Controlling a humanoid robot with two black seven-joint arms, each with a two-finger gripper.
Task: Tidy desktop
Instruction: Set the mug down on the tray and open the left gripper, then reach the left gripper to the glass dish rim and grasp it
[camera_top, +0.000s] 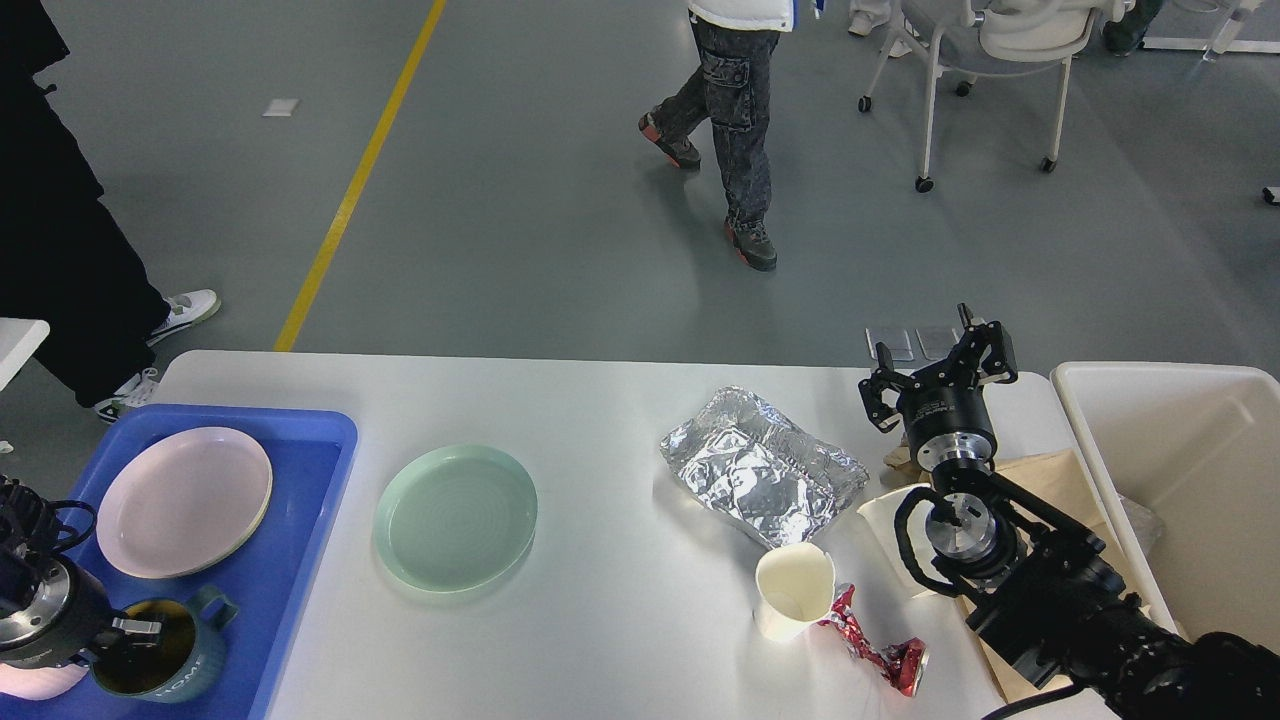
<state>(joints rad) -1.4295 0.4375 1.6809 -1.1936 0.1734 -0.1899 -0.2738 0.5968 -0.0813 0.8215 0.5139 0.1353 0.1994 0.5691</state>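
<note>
Your counter (620, 620) is a large smooth matte white slab with rounded corners, filling the lower part of the head view. At its left end sits a glossy blue tray (300, 500) carrying a round pale pink plate (184, 501) and a dark teal mug (165, 655) with a handle. Just right of the tray, a shallow mint-green plate (456, 516) lies flat on the bare counter. Further right you see a crinkled silver foil packet (765, 465), and in front of it a squashed white paper cup (793, 592) touching a crushed red metallic wrapper (880, 650). Brown paper (1060, 475) lies under your right arm, beside a cream plastic bin (1170, 440) at the counter's right edge. Your right end effector (935, 375) hangs above the counter near the foil, its 2 fingers spread and holding nothing. Your left end effector (130, 628) is by the mug; you cannot tell how its fingers stand.
</note>
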